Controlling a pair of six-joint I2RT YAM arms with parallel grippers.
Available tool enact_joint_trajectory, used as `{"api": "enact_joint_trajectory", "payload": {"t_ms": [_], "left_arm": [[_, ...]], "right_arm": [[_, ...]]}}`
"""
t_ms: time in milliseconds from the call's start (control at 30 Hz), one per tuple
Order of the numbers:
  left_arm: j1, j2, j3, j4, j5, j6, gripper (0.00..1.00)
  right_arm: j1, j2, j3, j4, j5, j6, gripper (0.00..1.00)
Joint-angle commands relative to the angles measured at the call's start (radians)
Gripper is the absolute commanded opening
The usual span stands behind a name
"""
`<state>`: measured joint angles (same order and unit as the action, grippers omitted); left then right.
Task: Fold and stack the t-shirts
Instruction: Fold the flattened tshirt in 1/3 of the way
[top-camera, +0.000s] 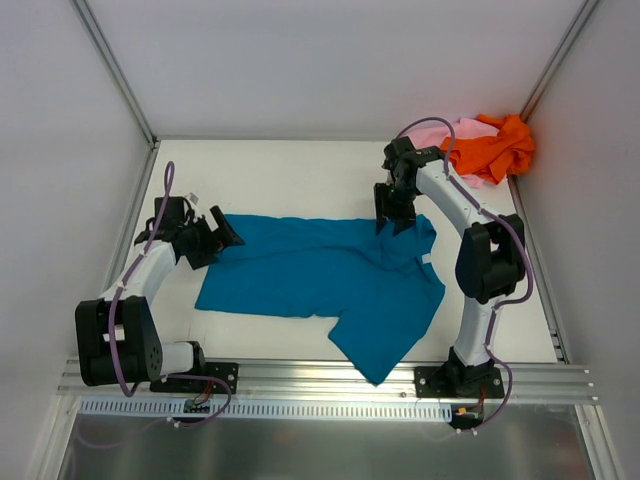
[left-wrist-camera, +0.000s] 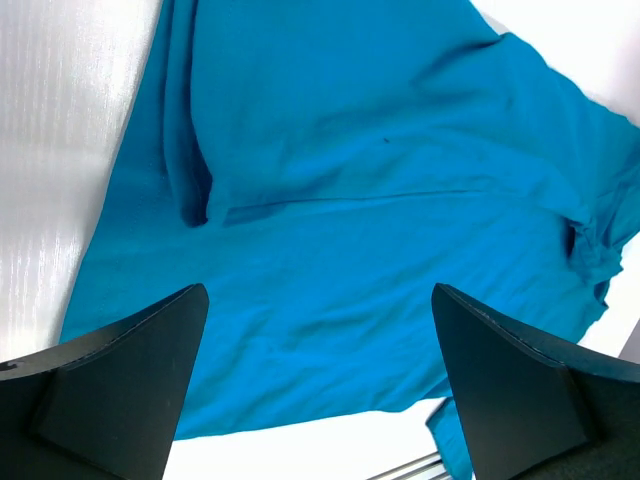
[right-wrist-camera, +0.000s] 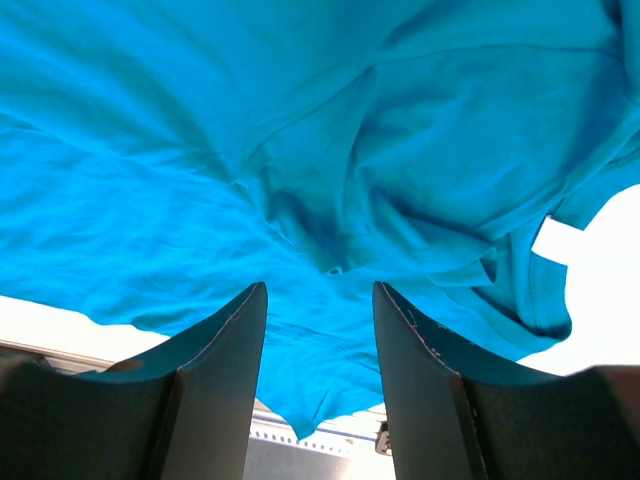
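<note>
One teal t-shirt (top-camera: 320, 275) lies rumpled between the arms, one corner trailing nearest | left gripper (top-camera: 228, 235) wide open at its left edge, empty | right gripper (top-camera: 395, 222) half-parted over the collar, clamping nothing | risk: pinching bunched layers would skew the fold | white neck tag (right-wrist-camera: 557, 238) shows no legible writing | orange t-shirt (top-camera: 495, 145) and pink t-shirt (top-camera: 440, 130) heaped in the far right corner

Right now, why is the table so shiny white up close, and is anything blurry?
Left wrist view: the white tabletop glares in streaks beside the sharp teal-blue cloth t-shirt; the black fingers look soft-edged. Right wrist view: the tabletop is washed out to blank white. Top view: evenly lit, only faint shadows.
</note>
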<state>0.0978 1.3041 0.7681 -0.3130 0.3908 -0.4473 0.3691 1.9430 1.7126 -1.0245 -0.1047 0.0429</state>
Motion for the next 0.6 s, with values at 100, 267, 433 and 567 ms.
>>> {"api": "enact_joint_trajectory", "payload": {"t_ms": [100,267,433,567], "left_arm": [[0.000,0.023,-0.012,0.006,-0.004,-0.018,0.95],[0.000,0.099,0.023,-0.009,-0.055,-0.016,0.93],[0.000,0.144,0.036,0.012,-0.085,-0.021,0.92],[0.000,0.176,0.040,0.031,-0.096,-0.021,0.89]], "right_arm": [[-0.007,0.010,0.054,-0.063,0.011,-0.018,0.50],[-0.016,0.007,0.061,-0.071,0.013,-0.021,0.51],[-0.027,-0.004,0.050,-0.072,0.011,-0.025,0.51],[-0.030,-0.004,0.047,-0.074,0.010,-0.025,0.51]]}}
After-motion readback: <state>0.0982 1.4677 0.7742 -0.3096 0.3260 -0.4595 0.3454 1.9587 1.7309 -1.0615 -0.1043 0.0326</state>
